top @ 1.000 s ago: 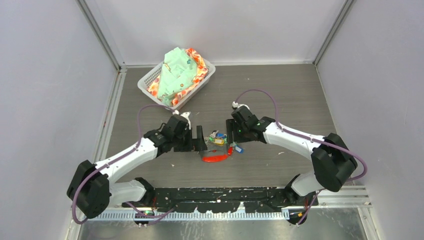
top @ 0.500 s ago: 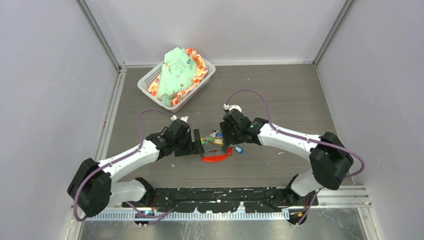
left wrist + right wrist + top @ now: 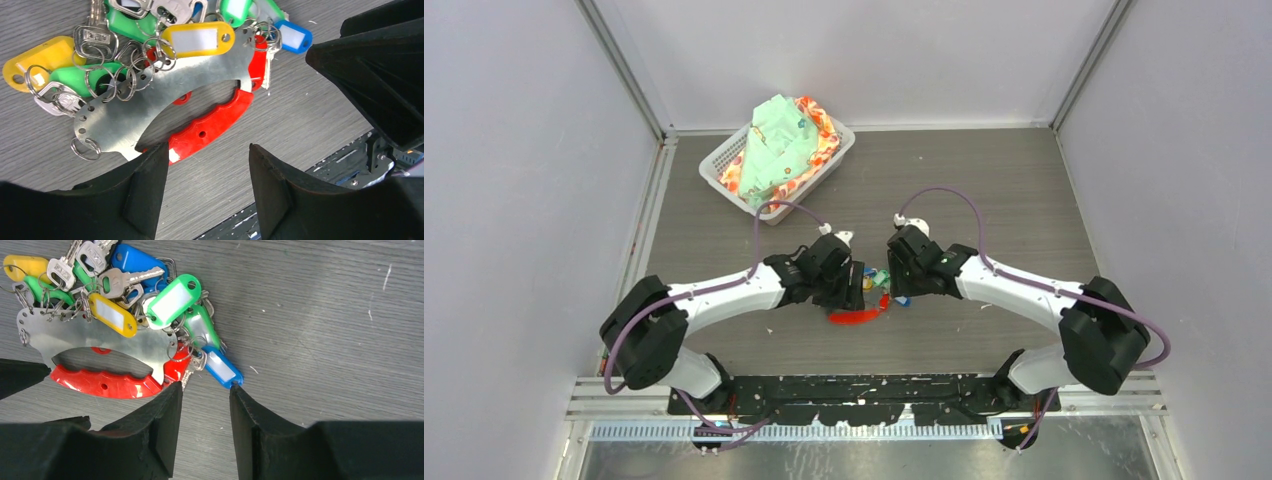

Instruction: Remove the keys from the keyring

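While the left tool (image 3: 207, 148) and right tool (image 3: 206, 387) gape, the keys (image 3: 122, 280) lie between them.

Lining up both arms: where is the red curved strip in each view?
Top external: red curved strip, just below centre.
Left wrist: red curved strip, mid-frame.
Right wrist: red curved strip, lower left.
Shared landmark: blue key tag at its end.
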Controlling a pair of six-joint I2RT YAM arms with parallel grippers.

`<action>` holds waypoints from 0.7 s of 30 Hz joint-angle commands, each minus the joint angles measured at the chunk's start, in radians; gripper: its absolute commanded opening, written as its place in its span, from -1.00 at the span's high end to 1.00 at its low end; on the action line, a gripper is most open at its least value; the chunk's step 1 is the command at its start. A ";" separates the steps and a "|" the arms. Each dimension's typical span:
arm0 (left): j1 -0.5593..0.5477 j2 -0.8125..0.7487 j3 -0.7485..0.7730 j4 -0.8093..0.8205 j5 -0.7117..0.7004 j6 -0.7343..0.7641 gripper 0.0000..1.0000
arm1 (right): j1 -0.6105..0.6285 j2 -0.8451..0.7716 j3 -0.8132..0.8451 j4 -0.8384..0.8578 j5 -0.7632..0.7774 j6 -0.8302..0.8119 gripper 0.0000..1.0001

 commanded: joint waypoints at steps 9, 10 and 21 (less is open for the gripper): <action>0.016 -0.060 -0.017 -0.024 -0.070 -0.002 -0.21 | 0.002 0.100 0.097 0.038 -0.028 0.237 0.20; 0.019 -0.065 -0.018 -0.026 -0.066 0.001 -0.20 | 0.001 0.111 0.109 0.033 -0.024 0.259 0.24; 0.049 -0.159 -0.047 -0.026 0.022 0.027 -0.20 | 0.002 0.148 0.078 -0.004 0.066 0.583 0.57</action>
